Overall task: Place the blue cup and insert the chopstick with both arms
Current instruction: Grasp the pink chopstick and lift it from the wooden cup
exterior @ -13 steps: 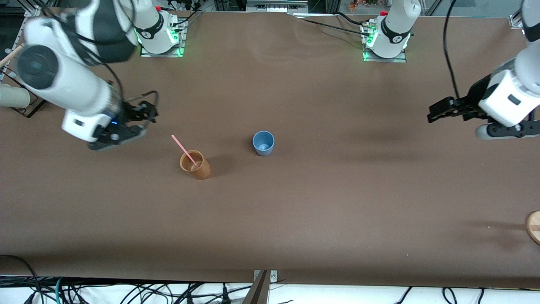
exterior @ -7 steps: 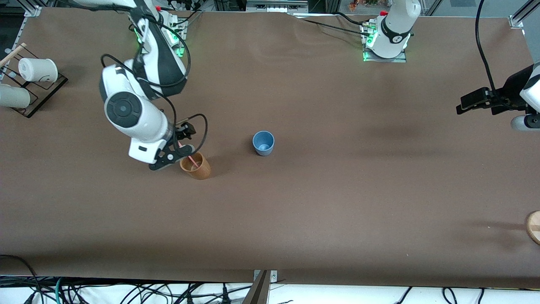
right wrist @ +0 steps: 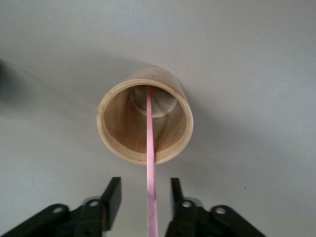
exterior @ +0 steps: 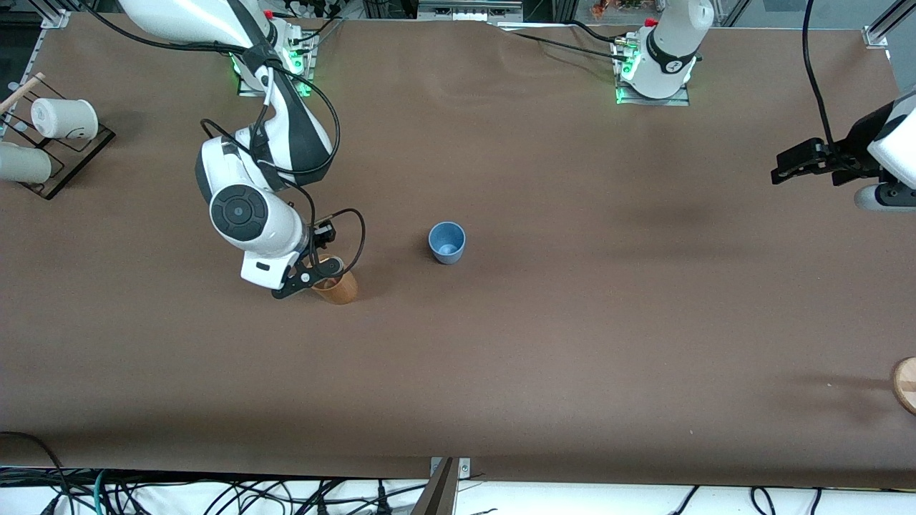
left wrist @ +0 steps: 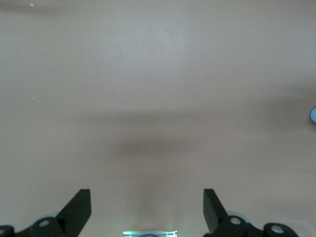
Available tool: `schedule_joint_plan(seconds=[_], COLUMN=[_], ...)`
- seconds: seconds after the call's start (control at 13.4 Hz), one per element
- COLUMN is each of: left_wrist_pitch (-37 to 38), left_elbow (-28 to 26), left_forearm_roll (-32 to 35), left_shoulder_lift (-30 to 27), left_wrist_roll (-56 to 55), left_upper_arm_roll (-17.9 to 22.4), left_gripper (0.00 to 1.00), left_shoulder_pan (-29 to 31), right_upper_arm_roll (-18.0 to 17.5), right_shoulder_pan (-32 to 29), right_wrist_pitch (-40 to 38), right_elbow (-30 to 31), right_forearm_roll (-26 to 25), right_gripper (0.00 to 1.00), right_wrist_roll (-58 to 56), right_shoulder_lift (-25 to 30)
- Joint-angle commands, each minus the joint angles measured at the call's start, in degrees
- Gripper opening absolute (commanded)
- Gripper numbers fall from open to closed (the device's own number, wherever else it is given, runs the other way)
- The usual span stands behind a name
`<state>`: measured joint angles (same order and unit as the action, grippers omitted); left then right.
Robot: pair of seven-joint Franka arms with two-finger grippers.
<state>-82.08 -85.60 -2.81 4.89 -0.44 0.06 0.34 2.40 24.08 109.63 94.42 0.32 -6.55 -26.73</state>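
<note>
One chopstick (right wrist: pixel 150 163) between right jaws.

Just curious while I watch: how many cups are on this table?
4. A blue cup mid-table; a tan cup under the right gripper; two white cups on a rack at the right arm's end. More may lie out of view.

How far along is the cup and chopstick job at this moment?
Done: the blue cup stands upright mid-table. In hand: the right gripper has open jaws either side of the pink chopstick, which leans in the tan cup. Left: grip it, move it into the blue cup. The left gripper waits open.
</note>
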Motion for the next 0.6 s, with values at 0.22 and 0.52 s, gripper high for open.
schedule_joint_plan(seconds=[0.22, 0.52], left_wrist_pitch=[-2.2, -1.9], left_elbow=[-5.6, -5.0], left_forearm_roll=[1.3, 1.3], left_shoulder_lift=[-4.4, -3.7], left_wrist_roll=[0.9, 0.6], left_upper_arm_roll=[-0.6, -1.3], left_gripper=[1.00, 1.00], left_shoulder_pan=[0.0, -0.7], right_upper_arm_roll=[0.1, 0.2], right_shoulder_pan=[-0.3, -0.4], right_wrist_pitch=[-0.7, -1.3], right_elbow=[0.2, 0.2], right_forearm_roll=[-0.1, -0.1], right_gripper=[0.35, 0.10], right_wrist_roll=[-0.1, -0.3], right_shoulder_lift=[-0.5, -0.4])
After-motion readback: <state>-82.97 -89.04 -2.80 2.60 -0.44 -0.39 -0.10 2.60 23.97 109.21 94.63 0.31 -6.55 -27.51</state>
